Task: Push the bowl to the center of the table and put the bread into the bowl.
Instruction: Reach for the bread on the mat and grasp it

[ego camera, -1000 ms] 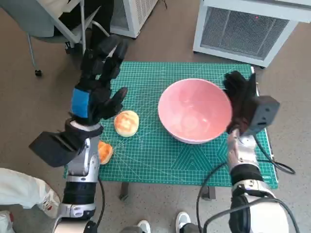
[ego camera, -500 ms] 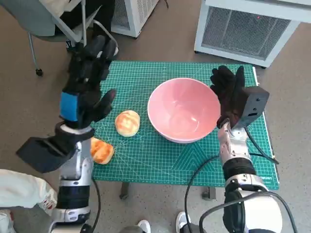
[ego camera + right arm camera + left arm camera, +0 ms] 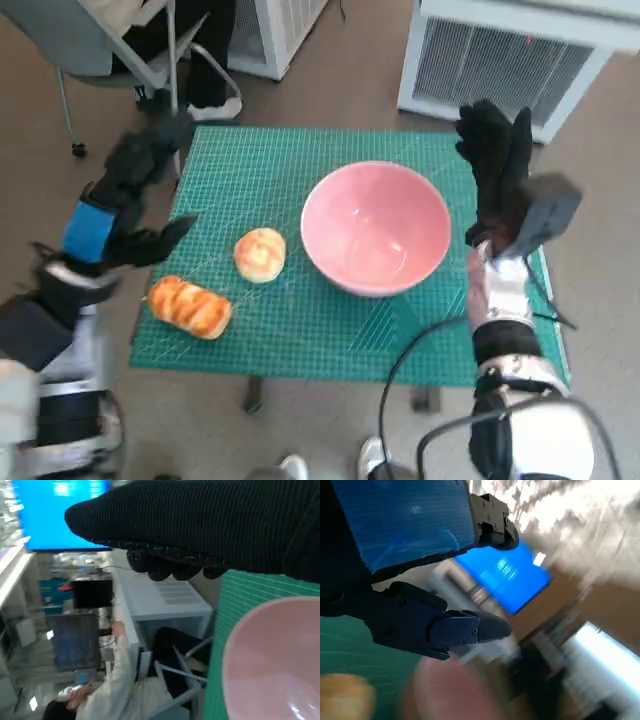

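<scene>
An empty pink bowl point(image 3: 375, 227) stands on the green cutting mat point(image 3: 300, 160), a little right of its middle; it also fills a corner of the right wrist view point(image 3: 272, 665). A round bread roll point(image 3: 260, 254) lies just left of the bowl. A longer glazed bread point(image 3: 189, 306) lies near the mat's front left corner. My right hand point(image 3: 500, 170) is raised beside the bowl's right rim, fingers spread, apart from it. At the mat's left edge my left hand point(image 3: 125, 190) hangs clear of both breads, fingers apart, holding nothing. The left wrist view is blurred.
A white grilled appliance point(image 3: 510, 60) stands behind the table at the right, and a second white unit point(image 3: 280, 30) at the back middle. At the back left is a chair point(image 3: 110, 50) with a person's legs beside it. A seated person point(image 3: 115, 680) shows in the right wrist view.
My left hand has swung left, off the mat, uncovering the long bread. The bowl has slid left towards the middle. My right hand has lifted away from the rim.
</scene>
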